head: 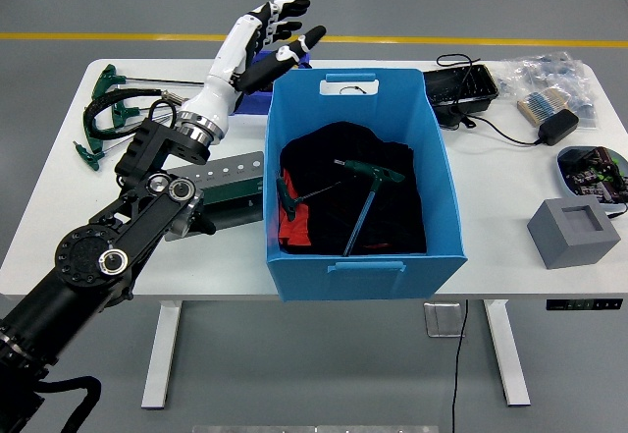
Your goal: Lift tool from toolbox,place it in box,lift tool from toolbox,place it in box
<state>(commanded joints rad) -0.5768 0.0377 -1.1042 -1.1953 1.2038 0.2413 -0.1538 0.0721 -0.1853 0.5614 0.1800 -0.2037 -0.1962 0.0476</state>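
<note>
- Head view: the left hand (263,32) is raised in the upper left of the frame, above the far left corner of the blue box (363,256); its white fingers (280,11) with dark tips are spread wide and hold nothing.
- The black left arm runs from the lower left corner up across the table (510,217) to that hand.
- Inside the blue box, at frame centre, two green-handled T-shaped tools lie on dark cloth (392,217): the long T-handle tool (363,202) slants down toward the box's near wall, and the smaller T-handle tool (294,197) lies left of it, beside a red patch.
- Just left of the box, a grey tool holder (231,183) lies flat, partly under the arm.
- More green-handled wrenches (108,109) lie at the upper left of the table, partly hidden by the arm.
- A small blue bin sits behind the hand, mostly hidden.
- At the right, a grey block (574,232) sits near the table edge.
</note>
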